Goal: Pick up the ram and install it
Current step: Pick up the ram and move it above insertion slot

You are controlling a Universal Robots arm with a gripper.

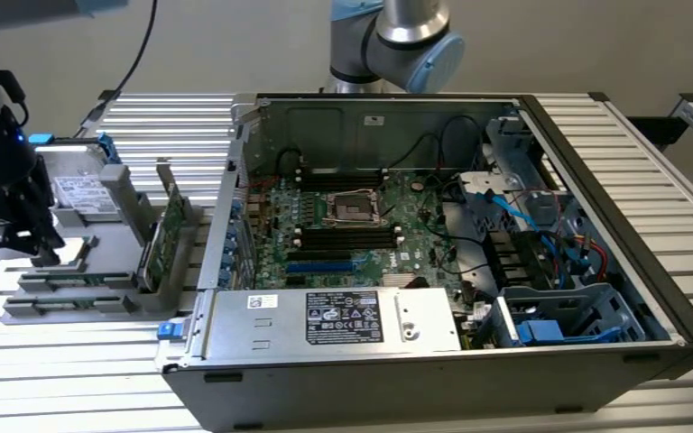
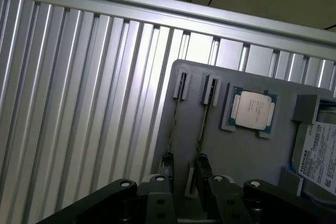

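In the wrist view two ram sticks stand edge-on in the slots of a grey holder (image 2: 247, 156): one ram stick (image 2: 175, 119) and a second (image 2: 206, 121) beside it. My gripper (image 2: 189, 205) hovers above their near ends, its black fingers (image 2: 157, 200) apart with nothing between them. In the exterior view the gripper (image 1: 12, 236) hangs over the holder (image 1: 76, 289) at the exterior view's left. The open computer case (image 1: 443, 361) lies in the middle, with dark memory slots (image 1: 346, 239) on its motherboard below the processor socket (image 1: 354, 207).
A silver-topped processor chip (image 2: 253, 110) and a hard drive (image 2: 317, 156) sit on the holder beside the sticks. A taller green expansion card (image 1: 173, 225) stands upright in the holder's right end. Cables and drive cages (image 1: 551, 271) crowd the case's right side. The table (image 2: 79, 103) is ribbed aluminium.
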